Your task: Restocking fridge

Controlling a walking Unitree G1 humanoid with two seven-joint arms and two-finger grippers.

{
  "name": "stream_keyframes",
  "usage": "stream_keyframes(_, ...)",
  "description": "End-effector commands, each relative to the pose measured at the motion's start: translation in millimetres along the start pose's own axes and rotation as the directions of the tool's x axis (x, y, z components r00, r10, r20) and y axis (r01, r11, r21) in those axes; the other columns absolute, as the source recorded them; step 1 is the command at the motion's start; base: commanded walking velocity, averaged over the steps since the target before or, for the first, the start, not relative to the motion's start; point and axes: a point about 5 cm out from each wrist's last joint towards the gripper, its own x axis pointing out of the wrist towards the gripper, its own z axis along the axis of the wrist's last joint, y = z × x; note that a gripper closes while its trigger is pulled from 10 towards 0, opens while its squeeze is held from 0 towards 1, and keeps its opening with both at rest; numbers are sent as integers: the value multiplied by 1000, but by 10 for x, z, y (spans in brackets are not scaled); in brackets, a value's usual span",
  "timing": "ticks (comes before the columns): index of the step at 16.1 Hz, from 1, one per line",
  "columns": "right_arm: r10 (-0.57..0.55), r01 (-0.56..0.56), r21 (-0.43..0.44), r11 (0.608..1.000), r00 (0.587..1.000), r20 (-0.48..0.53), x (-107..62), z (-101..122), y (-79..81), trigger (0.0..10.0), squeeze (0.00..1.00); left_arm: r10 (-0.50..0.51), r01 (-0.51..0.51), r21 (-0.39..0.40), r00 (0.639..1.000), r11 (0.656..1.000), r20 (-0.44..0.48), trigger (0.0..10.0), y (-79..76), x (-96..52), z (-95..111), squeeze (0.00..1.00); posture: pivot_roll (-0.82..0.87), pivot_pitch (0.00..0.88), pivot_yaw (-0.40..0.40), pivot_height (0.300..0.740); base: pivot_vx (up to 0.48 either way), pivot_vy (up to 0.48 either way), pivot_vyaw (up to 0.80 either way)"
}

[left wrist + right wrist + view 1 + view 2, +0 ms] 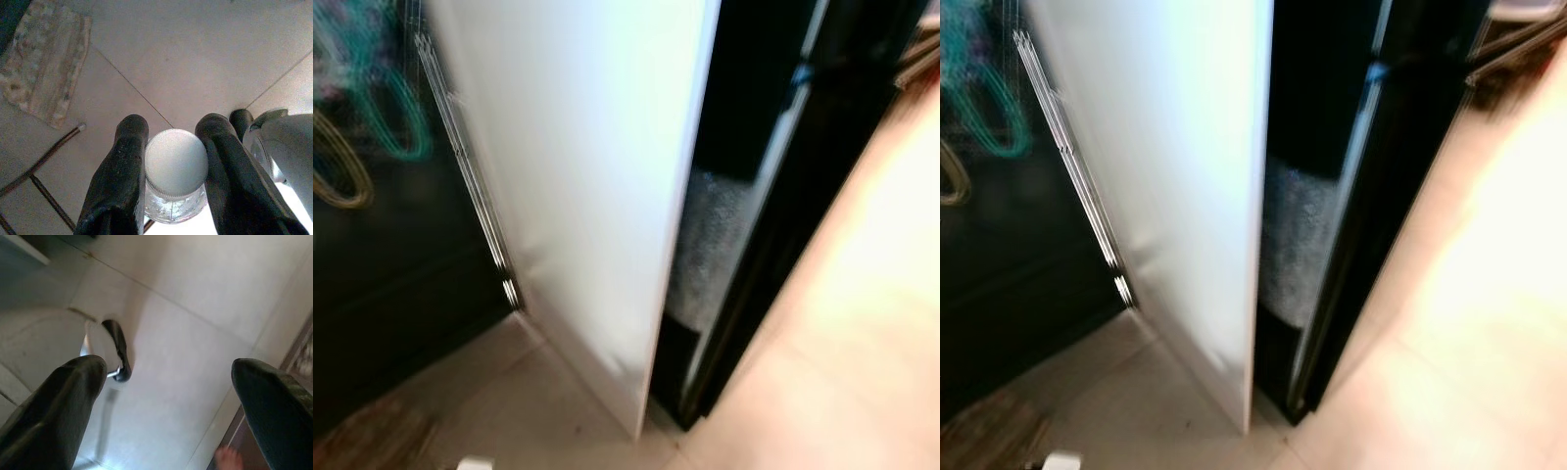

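A tall white fridge door stands ajar before me, blurred in the head views. Beside its edge a dark gap opens into the fridge, with a frosted grey surface lower down. In the left wrist view my left gripper is shut on a clear bottle with a white cap, held above the tiled floor. In the right wrist view my right gripper is open over the floor with nothing between its fingers.
A dark glass-fronted cabinet with a metal rail stands to the left of the white door. Pale floor runs to the right. A patterned rug lies on the tiles. A person's toes show near my right gripper.
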Motion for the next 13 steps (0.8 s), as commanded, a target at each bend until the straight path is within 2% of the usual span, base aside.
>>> stream_keyframes(1,9,-9,0,1000,1000,-24,-10,-61,28,10000,0,-4,4,2,1000,1000,-6,10000,-24,4,8,0,93,4,29,740,0,0,-781)
stream_keyframes(4,25,-25,0,1000,999,-29,-16,-88,59,10000,0,6,-6,-5,1000,1000,-11,10000,13,-1,-15,0,105,13,32,740,0,0,-781)
stream_keyframes(10,20,-20,2,1000,1000,-16,-19,-59,-5,10000,0,-12,12,4,1000,1000,-5,10000,-53,-2,-7,0,83,12,30,740,0,0,-781)
stream_keyframes(12,16,-16,3,1000,1000,-13,-22,-60,-19,10000,0,-10,10,1,1000,1000,-1,10000,-60,-4,-9,0,90,12,24,740,0,0,-694)
stream_keyframes(13,16,-16,1,1000,1000,-12,-27,-70,-25,10000,0,-4,4,-16,1000,1000,-6,10000,-62,-9,-32,0,93,0,21,740,0,0,0)
